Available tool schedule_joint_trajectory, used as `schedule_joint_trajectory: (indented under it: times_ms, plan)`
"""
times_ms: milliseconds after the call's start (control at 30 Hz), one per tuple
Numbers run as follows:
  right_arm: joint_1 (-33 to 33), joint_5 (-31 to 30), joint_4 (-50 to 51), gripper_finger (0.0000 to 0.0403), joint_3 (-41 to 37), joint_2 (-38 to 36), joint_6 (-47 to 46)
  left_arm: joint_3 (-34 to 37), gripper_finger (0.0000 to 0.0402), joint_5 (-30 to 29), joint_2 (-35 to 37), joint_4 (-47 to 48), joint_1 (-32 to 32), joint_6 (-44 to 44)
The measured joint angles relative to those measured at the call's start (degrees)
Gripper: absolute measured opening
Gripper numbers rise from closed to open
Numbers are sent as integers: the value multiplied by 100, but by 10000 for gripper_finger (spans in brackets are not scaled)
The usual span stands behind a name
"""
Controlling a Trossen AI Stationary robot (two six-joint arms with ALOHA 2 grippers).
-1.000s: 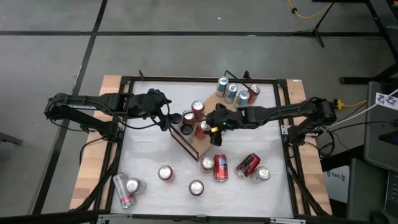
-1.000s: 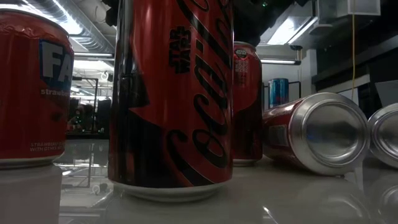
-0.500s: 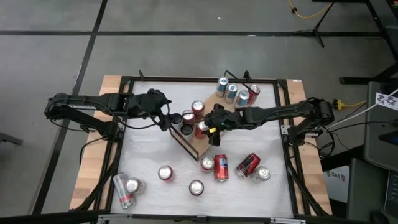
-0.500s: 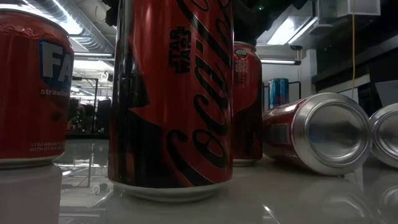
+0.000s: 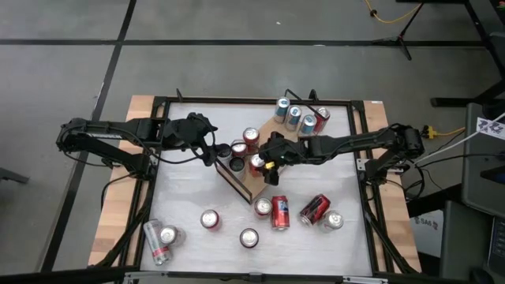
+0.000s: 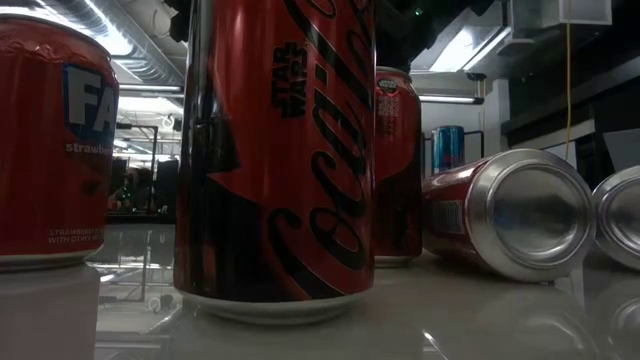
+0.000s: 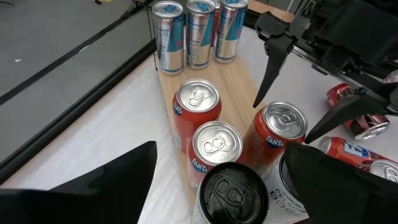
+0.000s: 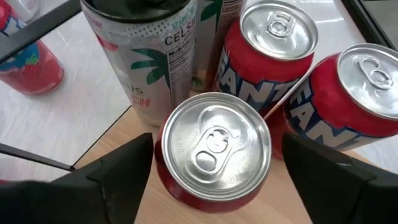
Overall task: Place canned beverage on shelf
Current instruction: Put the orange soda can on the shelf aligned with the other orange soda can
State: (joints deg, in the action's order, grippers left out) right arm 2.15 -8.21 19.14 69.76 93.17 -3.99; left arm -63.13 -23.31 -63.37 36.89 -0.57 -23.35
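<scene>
High view: shelf [image 5: 264, 162] sits mid-counter, long axis diagonal, from the near-left end by the arms up to the far-right end with the blue-silver cans [image 5: 293, 115]. Right pincer [image 5: 267, 164] is over the shelf's near end, straddling an upright red can [image 5: 256, 164]. Left pincer [image 5: 215, 153] hovers just beside that end, fingers spread, holding nothing.

Right wrist view gives what the overhead cannot: the fingers [image 8: 118, 171] stand wide on either side of the red can [image 8: 214, 149], released, with a gap on both sides. The can stands on the wood next to two Fanta cans [image 8: 273, 46] and a white Celsius can [image 8: 149, 56]. Left wrist view shows the row down the board, a black-topped can [image 7: 231, 190] nearest and slim blue-silver cans [image 7: 199, 31] at the far end, with the right pincer [image 7: 298, 87] open above a red can [image 7: 283, 134].

Low view sees neither arm clearly: only loose cans up close, a black-red Coca-Cola can [image 6: 275, 150] upright and one [image 6: 510, 215] on its side.

Counter [image 5: 189, 197] is white, black-framed, with wood edges; loose cans are scattered on its near half. Grey floor around; ceiling lights visible in the low view.
</scene>
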Motion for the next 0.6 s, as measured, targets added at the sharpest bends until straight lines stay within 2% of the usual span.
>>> schedule_joint_trajectory:
  times_ms: [233,600]
  plan:
    - [0,-7,45,362,0,-38,2,0,346,2,0,0,1,0]
    - [0,-175,232,363,0,-626,5,0,346,2,0,0,1,0]
